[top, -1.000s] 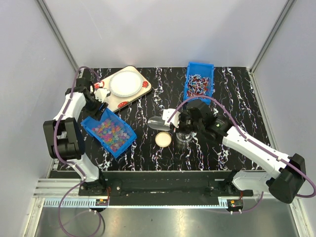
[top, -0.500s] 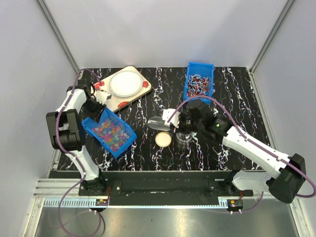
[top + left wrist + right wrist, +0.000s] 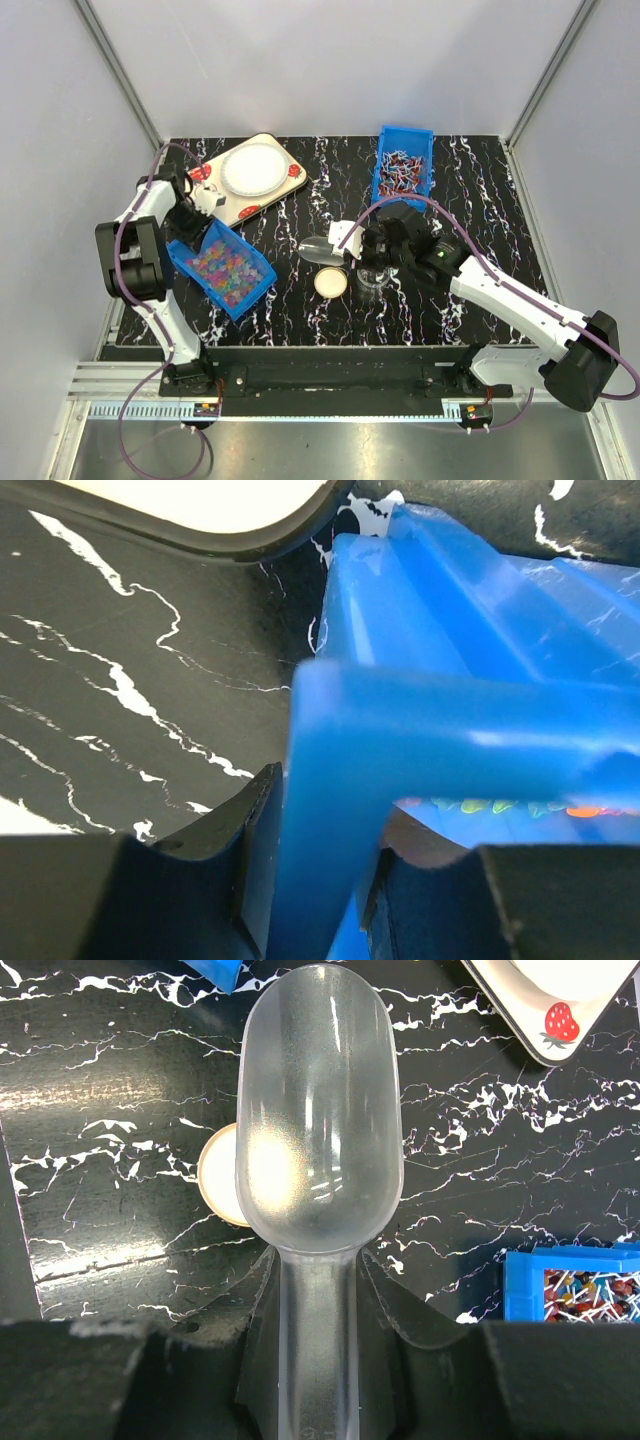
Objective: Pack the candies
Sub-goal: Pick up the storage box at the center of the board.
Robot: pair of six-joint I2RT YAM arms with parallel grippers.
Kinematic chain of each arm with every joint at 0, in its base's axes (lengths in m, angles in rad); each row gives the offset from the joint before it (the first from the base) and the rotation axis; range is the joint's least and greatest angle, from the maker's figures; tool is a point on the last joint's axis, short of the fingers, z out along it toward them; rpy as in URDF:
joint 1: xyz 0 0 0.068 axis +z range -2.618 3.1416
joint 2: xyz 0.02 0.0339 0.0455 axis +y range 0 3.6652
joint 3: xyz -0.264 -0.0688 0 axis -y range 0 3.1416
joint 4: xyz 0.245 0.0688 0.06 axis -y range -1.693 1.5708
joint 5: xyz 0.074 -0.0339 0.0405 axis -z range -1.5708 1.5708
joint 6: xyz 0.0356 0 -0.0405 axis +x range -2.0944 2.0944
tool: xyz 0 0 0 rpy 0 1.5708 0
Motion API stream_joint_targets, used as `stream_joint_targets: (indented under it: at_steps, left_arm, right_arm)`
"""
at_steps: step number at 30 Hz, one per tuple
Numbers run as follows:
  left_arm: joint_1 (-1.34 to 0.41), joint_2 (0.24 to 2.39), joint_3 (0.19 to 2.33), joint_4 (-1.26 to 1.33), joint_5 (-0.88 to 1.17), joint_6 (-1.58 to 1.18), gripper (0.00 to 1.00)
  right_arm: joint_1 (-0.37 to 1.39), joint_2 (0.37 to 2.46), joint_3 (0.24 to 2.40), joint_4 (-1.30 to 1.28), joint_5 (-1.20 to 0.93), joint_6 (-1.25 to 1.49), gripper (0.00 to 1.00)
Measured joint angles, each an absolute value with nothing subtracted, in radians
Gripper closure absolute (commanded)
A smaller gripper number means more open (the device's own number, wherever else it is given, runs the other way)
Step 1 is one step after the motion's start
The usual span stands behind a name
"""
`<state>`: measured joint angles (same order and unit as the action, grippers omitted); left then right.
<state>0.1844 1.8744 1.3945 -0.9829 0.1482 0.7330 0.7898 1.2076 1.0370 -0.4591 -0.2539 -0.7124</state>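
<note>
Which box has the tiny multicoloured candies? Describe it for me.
On the black marbled table stand two blue bins. Take the near-left bin, its rim pinched by the left gripper. Its candies are tiny multicoloured pieces; the far bin holds long wrapped sweets.

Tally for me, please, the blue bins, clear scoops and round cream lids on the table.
Blue bins: 2 (candy bin, wrapped-sweet bin)
Clear scoop: 1
Round cream lid: 1
Total: 4
</note>
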Motion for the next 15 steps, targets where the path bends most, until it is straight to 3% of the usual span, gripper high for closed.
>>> stream_joint_targets:
  at_steps: [4, 11, 15]
  left_arm:
    - [0.184, 1.882, 1.394, -0.985, 0.138, 0.732, 0.68]
    - [0.184, 1.883, 1.391, -0.995, 0.130, 0.730, 1.00]
    - [0.186, 1.883, 1.389, -1.008, 0.145, 0.717, 1.00]
  right_arm:
    - [0.790, 1.208, 1.037, -0.459, -0.254, -0.712, 1.00]
    - [0.792, 1.208, 1.037, -0.459, -0.253, -0.712, 1.00]
    - [0.794, 1.207, 1.037, -0.460, -0.252, -0.713, 1.00]
